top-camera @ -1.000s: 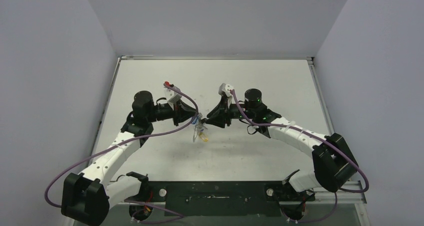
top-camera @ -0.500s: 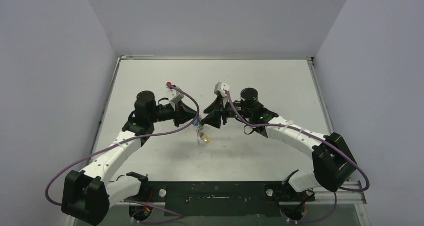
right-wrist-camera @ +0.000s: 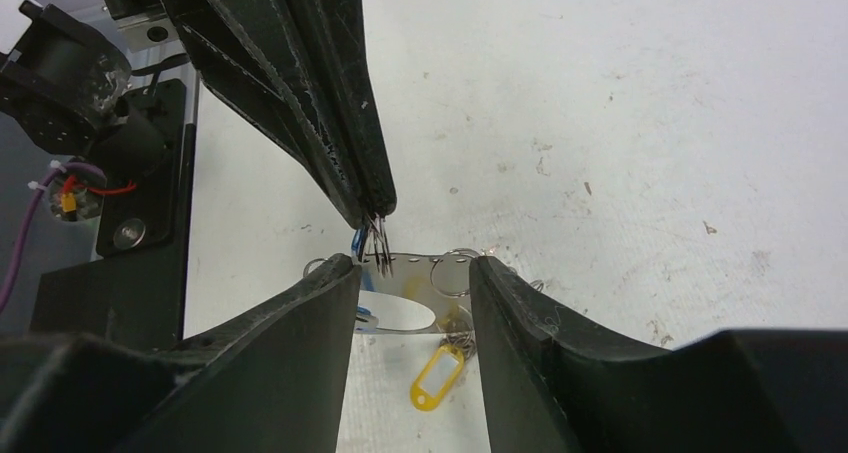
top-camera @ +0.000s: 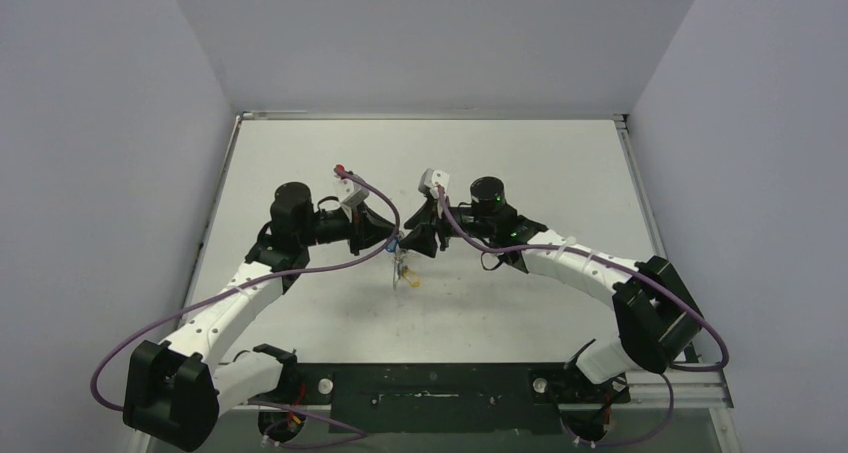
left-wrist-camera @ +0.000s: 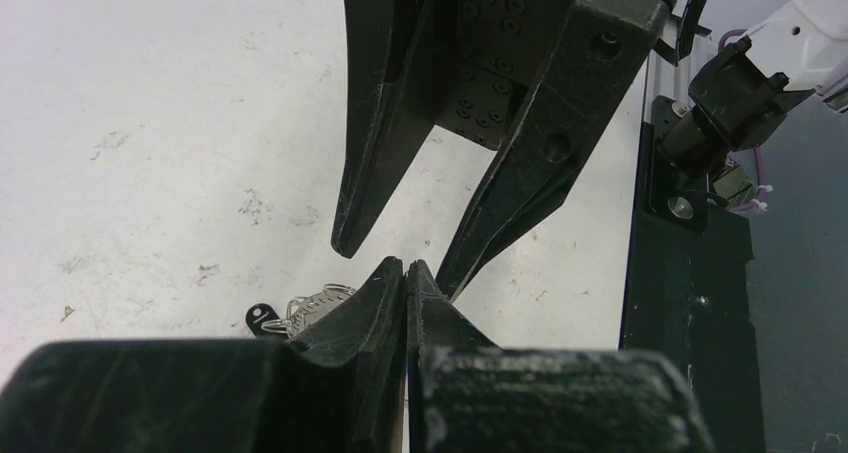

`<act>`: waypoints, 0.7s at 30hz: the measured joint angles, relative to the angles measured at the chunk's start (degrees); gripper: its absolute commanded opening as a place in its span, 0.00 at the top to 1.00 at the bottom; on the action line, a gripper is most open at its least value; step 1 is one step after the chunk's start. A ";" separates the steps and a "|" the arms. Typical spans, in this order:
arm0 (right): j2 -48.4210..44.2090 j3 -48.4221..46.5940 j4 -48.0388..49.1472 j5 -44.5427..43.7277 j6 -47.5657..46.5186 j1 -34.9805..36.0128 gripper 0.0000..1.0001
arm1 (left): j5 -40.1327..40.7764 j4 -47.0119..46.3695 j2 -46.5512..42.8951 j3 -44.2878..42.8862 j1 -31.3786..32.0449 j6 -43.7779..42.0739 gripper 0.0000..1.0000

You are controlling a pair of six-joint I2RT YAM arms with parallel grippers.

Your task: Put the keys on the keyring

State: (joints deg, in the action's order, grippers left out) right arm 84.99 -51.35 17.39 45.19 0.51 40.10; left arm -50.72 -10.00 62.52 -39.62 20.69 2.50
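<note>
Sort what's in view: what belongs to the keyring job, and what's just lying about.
Job: keyring, pinched by left gripper; keys and yellow tag bunched by it; right gripper, open around them.
Not the job: purple cables; black base plate; stains on table.

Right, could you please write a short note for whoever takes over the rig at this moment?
Left pincer: shut on the thin silvery wire keyring.
Right pincer: open, fingers either side of the hanging bunch, gripping nothing.
Things: yellow plastic tag and black plastic key head dangle under the ring.
Done: ring held up.
Left: unclear which keys are threaded; check, then finish.
</note>
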 measured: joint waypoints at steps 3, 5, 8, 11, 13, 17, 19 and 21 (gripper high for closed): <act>0.00 0.02 0.02 0.07 -0.42 -0.52 0.60 | 0.02 0.11 0.00 0.00 0.00 -0.02 1.00; 0.00 0.04 0.02 0.26 -0.90 -1.03 0.60 | 0.02 0.24 0.02 -0.02 0.00 -0.02 1.00; 0.00 0.04 0.04 0.76 -1.62 -1.57 0.62 | 0.15 0.37 0.07 -0.02 0.02 -0.09 1.00; 0.11 0.04 0.09 1.70 -2.29 -1.84 0.62 | 0.20 0.42 0.07 -0.02 0.02 -0.17 1.00; 0.31 0.04 0.13 2.40 -2.69 -1.88 0.62 | 0.22 0.42 0.07 -0.02 0.02 -0.22 1.00; 1.57 0.04 1.07 4.59 -2.86 -1.88 0.62 | 0.26 0.42 0.07 -0.02 0.02 -0.22 1.00; 2.27 0.04 1.18 5.70 -2.86 -1.88 0.60 | 0.37 0.42 0.07 -0.02 0.07 -0.22 1.00; 2.67 0.04 1.38 6.78 -2.91 -1.88 0.59 | 0.42 0.42 0.07 -0.02 0.15 -0.24 1.00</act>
State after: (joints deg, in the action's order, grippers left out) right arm 87.66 -51.31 18.76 51.96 -2.39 38.22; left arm -50.30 -9.58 62.59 -39.64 20.84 2.26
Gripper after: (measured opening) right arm 0.393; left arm 0.007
